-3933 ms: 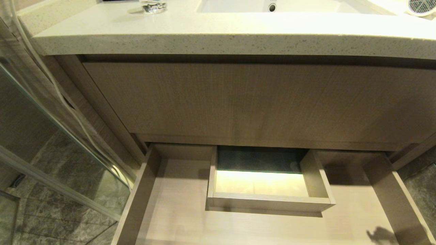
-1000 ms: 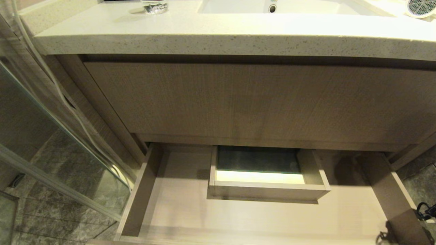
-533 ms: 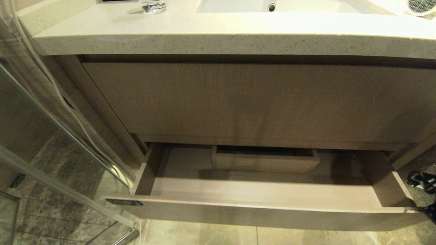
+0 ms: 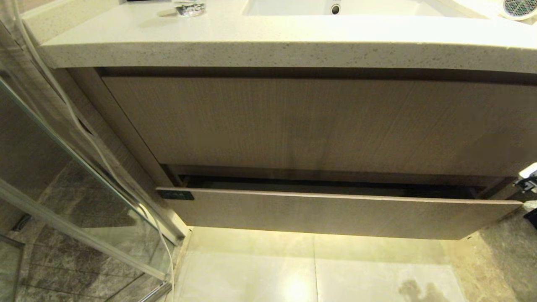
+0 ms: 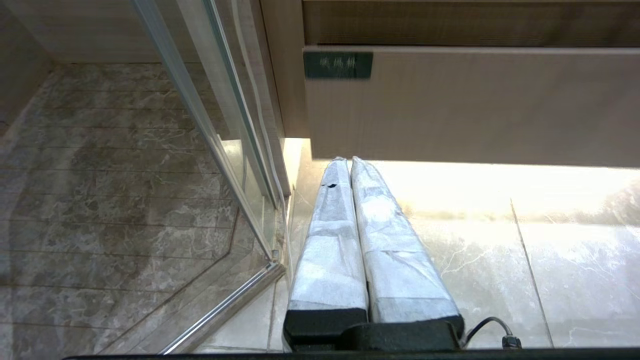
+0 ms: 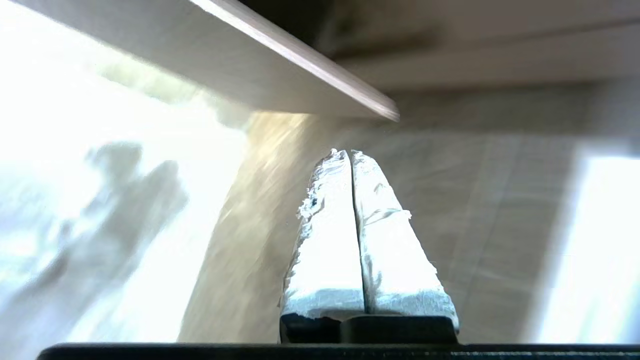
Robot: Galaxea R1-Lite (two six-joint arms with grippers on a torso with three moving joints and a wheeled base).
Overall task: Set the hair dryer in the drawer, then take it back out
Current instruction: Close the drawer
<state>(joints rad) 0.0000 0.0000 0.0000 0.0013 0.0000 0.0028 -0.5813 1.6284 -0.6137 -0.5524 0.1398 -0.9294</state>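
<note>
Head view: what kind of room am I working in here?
Most likely a bathroom: a stone vanity counter with a sunken white basin, a glass shower partition on the left over marble tiles, and the hair dryer lying on the counter.

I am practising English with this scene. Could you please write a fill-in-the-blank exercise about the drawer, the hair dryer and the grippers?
1. The hair dryer lies on the ___, right of the sink.
2. The drawer is almost ___, with only a narrow dark gap above its front.
3. The fingers of the left gripper and the right gripper are ___.

Missing words: countertop; closed; shut
</note>
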